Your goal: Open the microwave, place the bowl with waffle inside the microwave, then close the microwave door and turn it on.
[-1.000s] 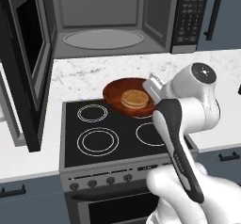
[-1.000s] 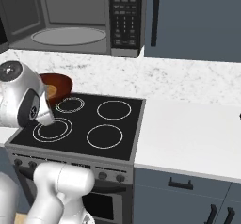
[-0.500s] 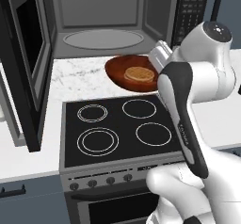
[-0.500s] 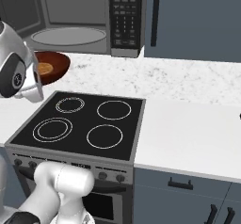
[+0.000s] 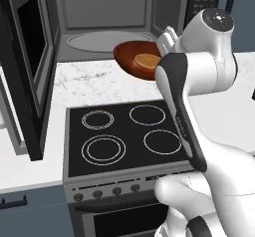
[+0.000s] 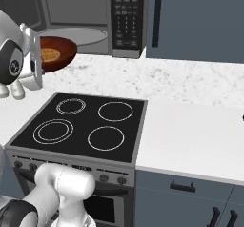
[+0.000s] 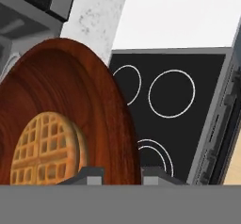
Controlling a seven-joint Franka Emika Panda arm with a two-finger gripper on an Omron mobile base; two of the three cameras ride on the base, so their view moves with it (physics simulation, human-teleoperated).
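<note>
I have the bowl (image 5: 138,60) by its rim, my fingers (image 7: 116,175) clenched on the near edge, one tip inside and one outside, so the bowl rides tilted and the waffle (image 5: 147,60) sits off its middle. In the hand view the waffle sits at about 8 o'clock of the bowl's floor, close to my fingertips. I hold it out in the air, clear of the stove (image 5: 127,136) below, just in front of the microwave (image 5: 107,19) mouth, because the next thing is to slide it in over the glass turntable (image 5: 109,40).

The microwave door (image 5: 27,71) stands swung wide at 9 o'clock of the cavity, so nothing bars the way in. The keypad (image 6: 125,14) is at 3 o'clock of the opening, untouched for now.

A second ago the bowl hung low over the back rings of the stove; half a second ago it was above the counter (image 6: 190,83) edge; now it is higher and further back, at the level of the cavity floor. My grip has not changed meanwhile.

From these angles I cannot be sure whether the far rim has already crossed the threshold or sits just short of it.
</note>
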